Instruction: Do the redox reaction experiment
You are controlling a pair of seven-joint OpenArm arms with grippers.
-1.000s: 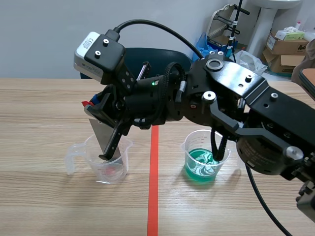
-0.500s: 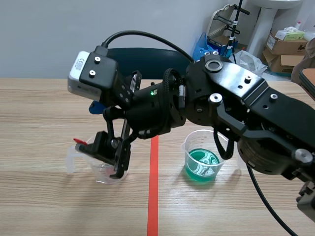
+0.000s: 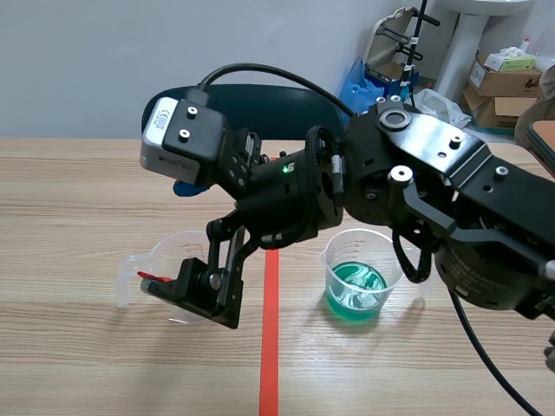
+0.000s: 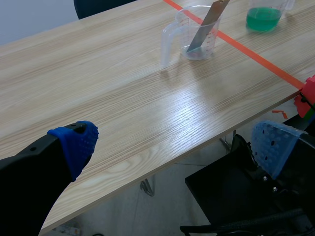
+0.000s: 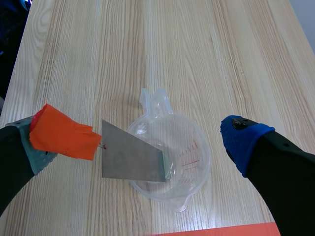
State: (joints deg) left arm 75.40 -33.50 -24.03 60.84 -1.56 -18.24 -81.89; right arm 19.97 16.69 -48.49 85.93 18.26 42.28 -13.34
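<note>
A clear measuring cup (image 5: 177, 157) stands on the table, and a grey metal sheet (image 5: 130, 157) leans in it with its upper end over the rim. My right gripper (image 5: 153, 140) is open around them; its orange-taped finger is beside the sheet's top and its blue-padded finger is past the cup's other side. In the scene view this arm reaches across from the right to the clear cup (image 3: 163, 257), and its body hides the sheet. A second cup (image 3: 355, 277) holds green liquid. My left gripper (image 4: 174, 145) hangs open off the table's front edge, far from the clear cup (image 4: 194, 34) and the sheet (image 4: 204, 24).
An orange-red tape line (image 3: 270, 355) runs between the two cups. A dark chair (image 3: 260, 104) stands behind the table, with boxes (image 3: 507, 82) at the back right. The table's front edge (image 4: 162, 164) is under the left gripper, with black robot hardware (image 4: 236, 196) below it.
My right gripper has opened and let go of the metal sheet, which now leans in the clear cup. The gripper has dropped lower around the cup. The left gripper stays open.
</note>
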